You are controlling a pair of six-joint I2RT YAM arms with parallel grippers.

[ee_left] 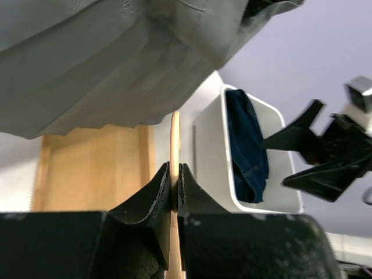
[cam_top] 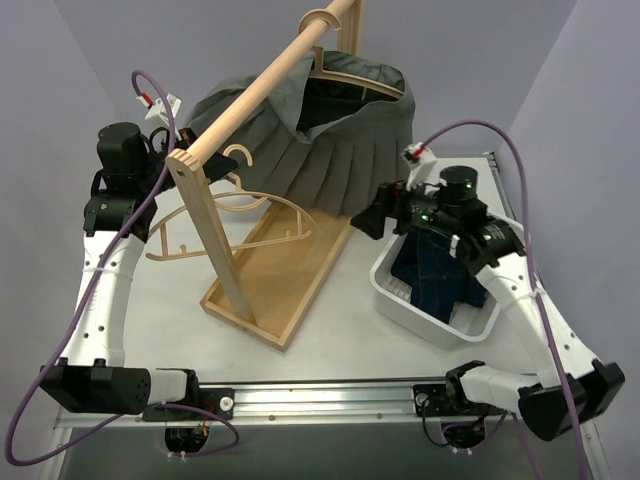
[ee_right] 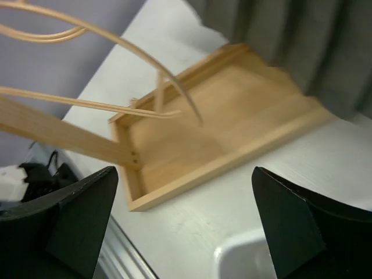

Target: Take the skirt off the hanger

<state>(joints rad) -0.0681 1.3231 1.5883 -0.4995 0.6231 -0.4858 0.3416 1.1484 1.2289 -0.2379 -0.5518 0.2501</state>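
The grey pleated skirt [cam_top: 330, 160] hangs on a wooden hanger [cam_top: 350, 80] at the far end of the rack's rail [cam_top: 260, 85]. It fills the top of the left wrist view [ee_left: 87, 64] and the top right of the right wrist view [ee_right: 302, 40]. My left gripper [cam_top: 178, 140] [ee_left: 175, 168] is shut on the thin edge of a second, empty wooden hanger [cam_top: 250, 205] [ee_left: 174, 139] left of the skirt. My right gripper [cam_top: 375, 215] [ee_right: 185, 174] is open and empty, just right of the skirt's hem and not touching it.
The rack's wooden base tray [cam_top: 280, 280] [ee_right: 232, 122] lies under the skirt, with its upright post at the near end. A white bin [cam_top: 400, 300] [ee_left: 209, 145] holding blue jeans [cam_top: 440, 275] stands at the right, under my right arm.
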